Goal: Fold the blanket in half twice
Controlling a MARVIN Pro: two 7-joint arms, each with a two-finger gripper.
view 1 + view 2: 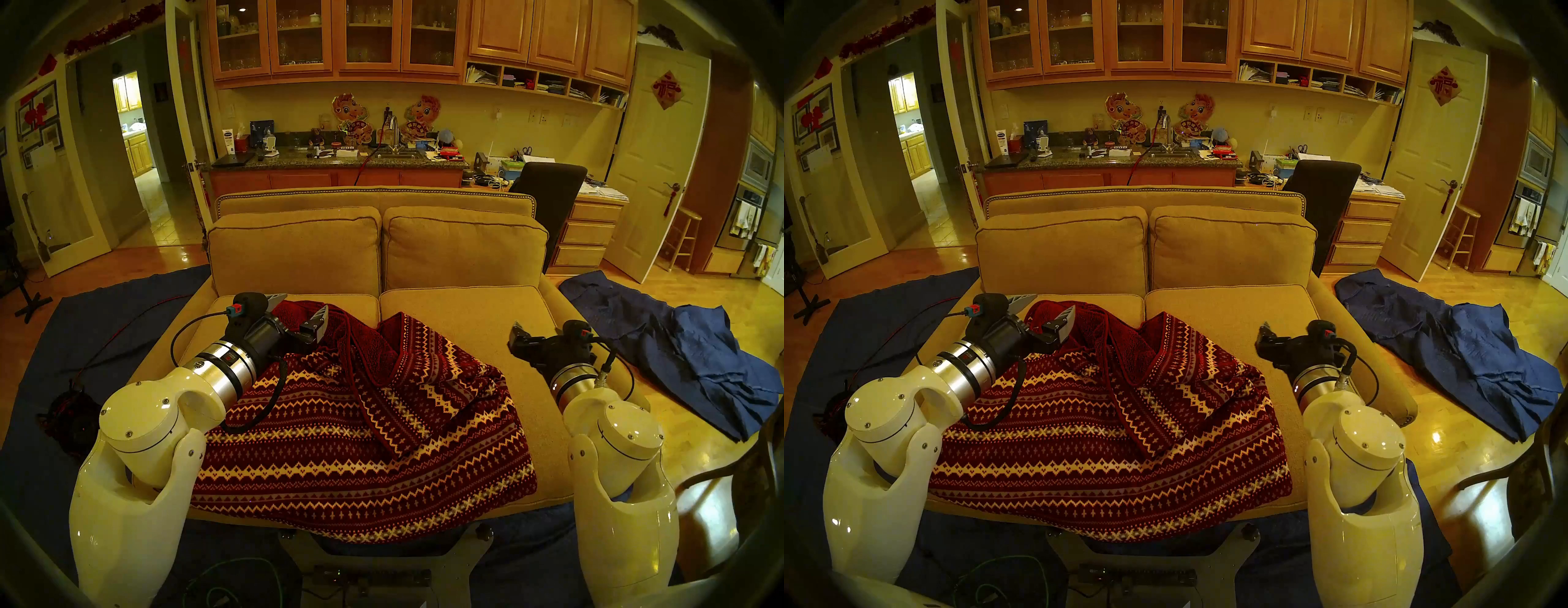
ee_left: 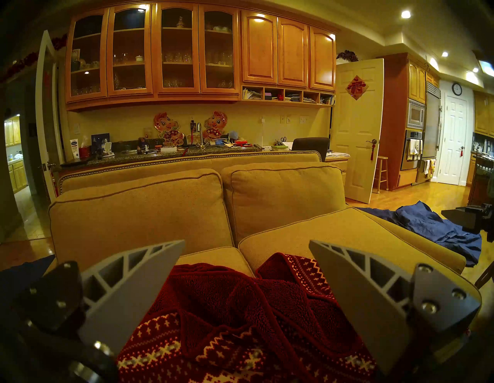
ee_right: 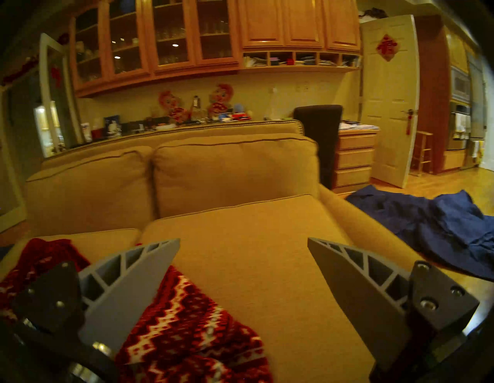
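Note:
The blanket (image 1: 360, 450) lies crumpled on the tan sofa's seat (image 1: 466, 310). It is dark red fleece with cream and grey patterned bands. A plain red reverse flap (image 1: 373, 339) is turned up at its far side, and its near edge hangs over the seat front. My left gripper (image 1: 299, 308) is open and empty, just above the blanket's far left part. In the left wrist view (image 2: 247, 240) the blanket (image 2: 240, 307) lies below and between the fingers. My right gripper (image 1: 518, 333) is open and empty over the bare right cushion. In the right wrist view (image 3: 243, 238) the blanket's edge (image 3: 181, 321) lies by its left finger.
A wrinkled blue cloth (image 1: 695, 365) lies on the wood floor right of the sofa. A dark blue floor sheet (image 1: 106, 331) with cables on it lies to the left. The sofa's back cushions (image 1: 297, 250) rise behind the seat. A black chair (image 1: 547, 191) stands behind at right.

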